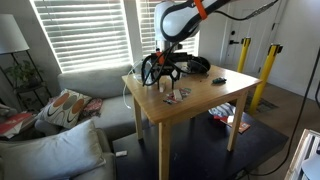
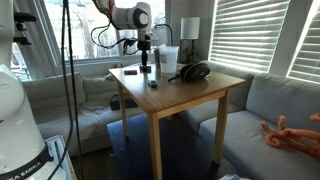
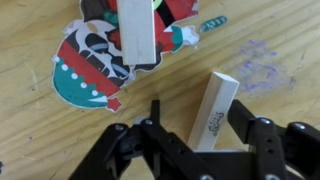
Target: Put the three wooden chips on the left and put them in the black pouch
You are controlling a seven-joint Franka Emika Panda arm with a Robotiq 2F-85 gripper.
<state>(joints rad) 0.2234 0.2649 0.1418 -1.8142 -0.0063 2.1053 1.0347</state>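
Arm (image 1: pixel 172 22) hangs pretty much straight down over the tabletop (image 1: pixel 205 100). The tool (image 3: pixel 197 128) is spread wider than the tilted wooden chip (image 3: pixel 214 105) between its jaws. A second chip (image 3: pixel 135 30) lies on a cartoon sticker (image 3: pixel 85 72). The black pouch sits some way from it.

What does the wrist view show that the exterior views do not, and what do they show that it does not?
Clear only in the wrist view: a colourful paper figure flat on the wood, one pale wooden block lying on it, and a second block between the open jaws. Only the exterior views: the whole table, a grey sofa, window blinds and a black rounded item on the table. Both: the gripper low over the table.
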